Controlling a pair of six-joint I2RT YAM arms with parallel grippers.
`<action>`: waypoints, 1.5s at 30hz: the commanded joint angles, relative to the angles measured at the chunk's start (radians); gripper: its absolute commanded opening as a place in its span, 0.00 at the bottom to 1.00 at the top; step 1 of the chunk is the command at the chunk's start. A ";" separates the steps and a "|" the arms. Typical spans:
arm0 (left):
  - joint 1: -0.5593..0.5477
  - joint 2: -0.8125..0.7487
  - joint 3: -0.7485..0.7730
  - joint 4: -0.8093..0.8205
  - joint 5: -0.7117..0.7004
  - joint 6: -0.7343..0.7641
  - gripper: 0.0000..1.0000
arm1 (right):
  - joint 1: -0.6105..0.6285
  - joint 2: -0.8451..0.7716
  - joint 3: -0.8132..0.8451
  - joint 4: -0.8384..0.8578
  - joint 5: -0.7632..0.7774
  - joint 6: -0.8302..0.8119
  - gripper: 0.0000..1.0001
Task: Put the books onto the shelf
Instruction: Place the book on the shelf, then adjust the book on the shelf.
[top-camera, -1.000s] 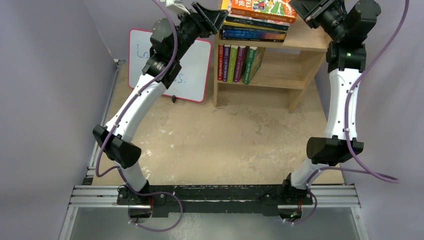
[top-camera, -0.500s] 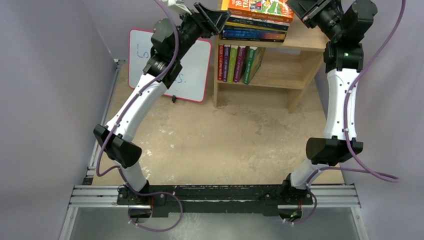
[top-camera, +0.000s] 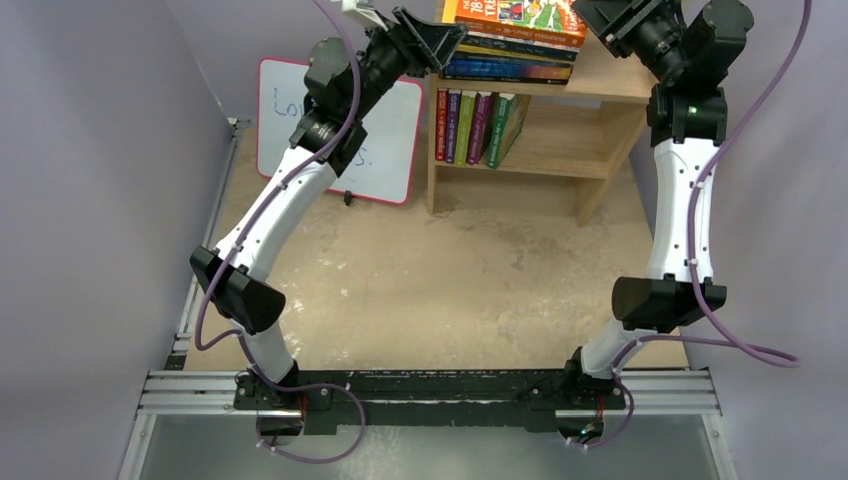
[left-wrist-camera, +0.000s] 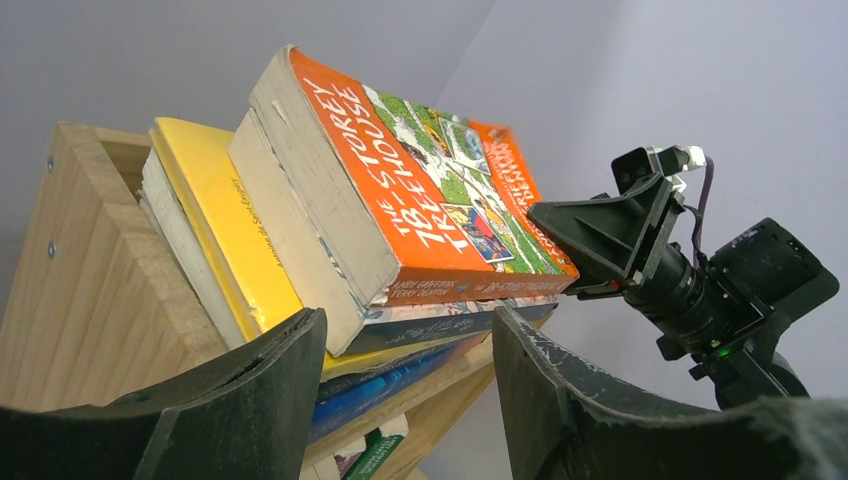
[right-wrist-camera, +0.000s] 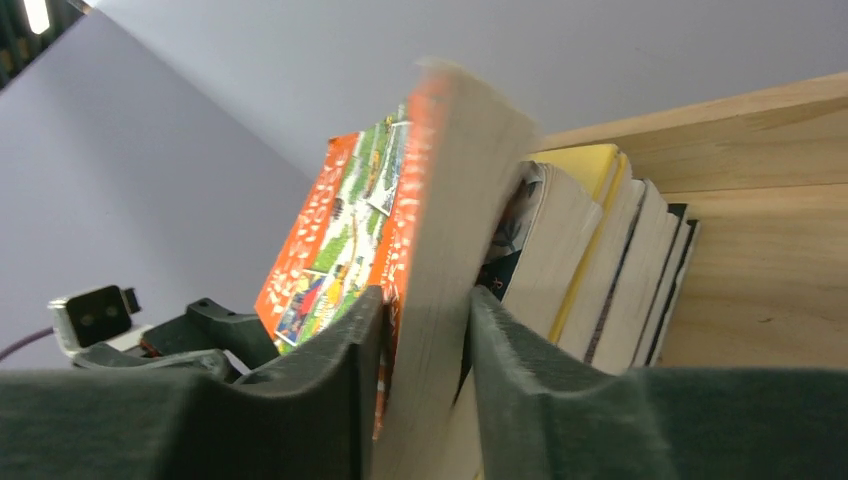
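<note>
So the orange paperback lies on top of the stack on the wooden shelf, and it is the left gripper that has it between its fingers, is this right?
Not quite. The orange paperback does lie on top of the stack on the wooden shelf, but the right gripper has it between its fingers, as the right wrist view shows. The left gripper stands open beside the stack, holding nothing.

A pink-edged whiteboard (top-camera: 385, 140) leans upright at the far left of the desk (top-camera: 440, 290), with faint blue writing on it. The desk's tan top is scuffed with pale patches. Plain lilac walls (top-camera: 90, 200) close in both sides.
</note>
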 joint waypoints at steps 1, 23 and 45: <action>-0.006 -0.006 0.041 0.044 0.009 0.013 0.62 | 0.011 -0.055 0.027 -0.057 0.035 -0.076 0.45; -0.006 -0.066 -0.017 0.033 0.021 0.068 0.62 | 0.011 -0.362 -0.380 0.014 0.044 -0.327 0.67; -0.006 -0.063 -0.013 0.014 0.026 0.069 0.58 | 0.011 -0.253 -0.271 0.021 0.048 -0.321 0.28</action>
